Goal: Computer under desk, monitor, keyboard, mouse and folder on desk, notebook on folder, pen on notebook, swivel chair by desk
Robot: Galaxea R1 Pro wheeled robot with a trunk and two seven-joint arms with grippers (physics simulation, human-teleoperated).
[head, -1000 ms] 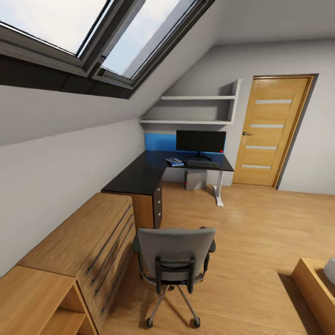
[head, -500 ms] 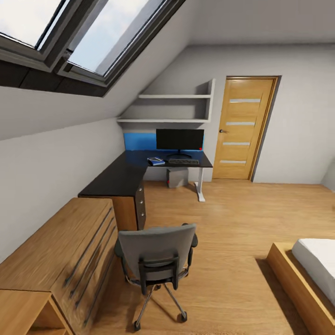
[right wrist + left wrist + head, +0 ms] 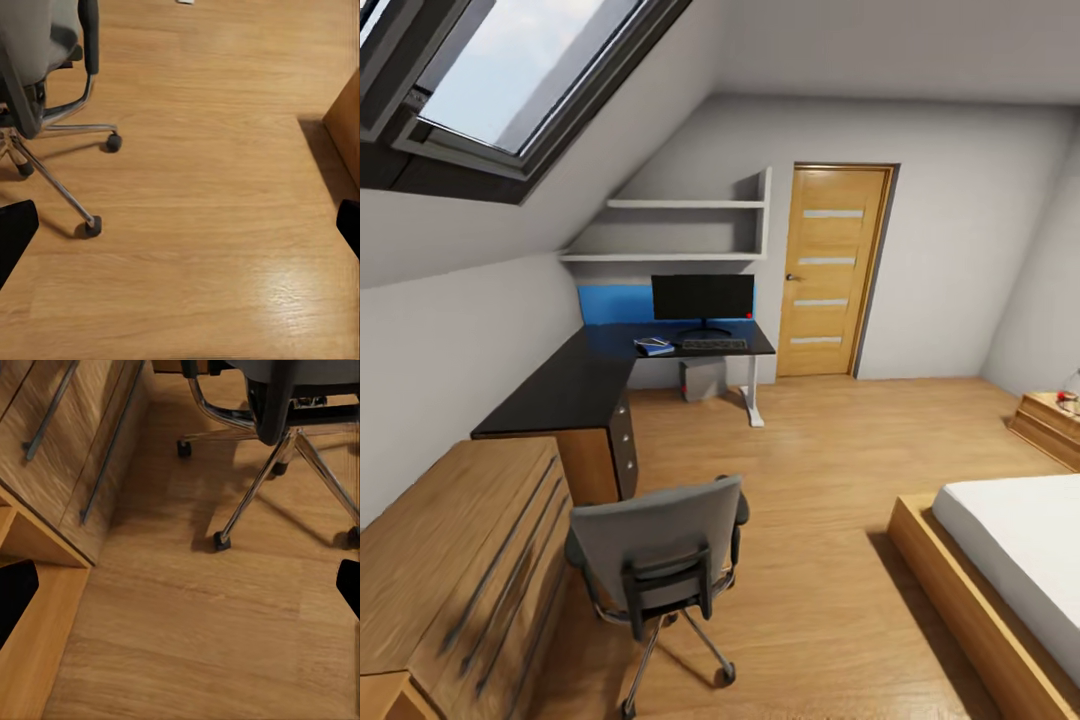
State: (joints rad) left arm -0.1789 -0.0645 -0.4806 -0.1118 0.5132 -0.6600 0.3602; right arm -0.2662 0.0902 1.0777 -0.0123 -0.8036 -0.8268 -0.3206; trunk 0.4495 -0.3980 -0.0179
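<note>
The desk [image 3: 585, 375] with its black top stands in the far left corner of the bedroom. On it are the monitor [image 3: 703, 297], the keyboard [image 3: 714, 344] in front of the monitor, and left of the keyboard a flat blue folder [image 3: 653, 347] with something pale on top. At this distance I cannot make out the mouse, notebook or pen. The computer [image 3: 702, 380] sits on the floor under the desk. The swivel chair [image 3: 655, 550] is close in front of me, its back towards me and hiding its seat. My left gripper [image 3: 180, 589] and right gripper [image 3: 180, 229] are open over the floor near the chair's base [image 3: 262, 472].
A low light-wood cabinet [image 3: 450, 570] runs along the left wall, close to the chair. A bed [image 3: 1010, 540] is at the right, with a nightstand [image 3: 1050, 420] beyond it. A wooden door [image 3: 830, 270] is right of the desk. Open wood floor [image 3: 810, 450] lies between.
The whole head view has swung to the right, so the camera moved. More of the bed shows and the nightstand has come into view; the desk and chair now sit further left in the picture.
</note>
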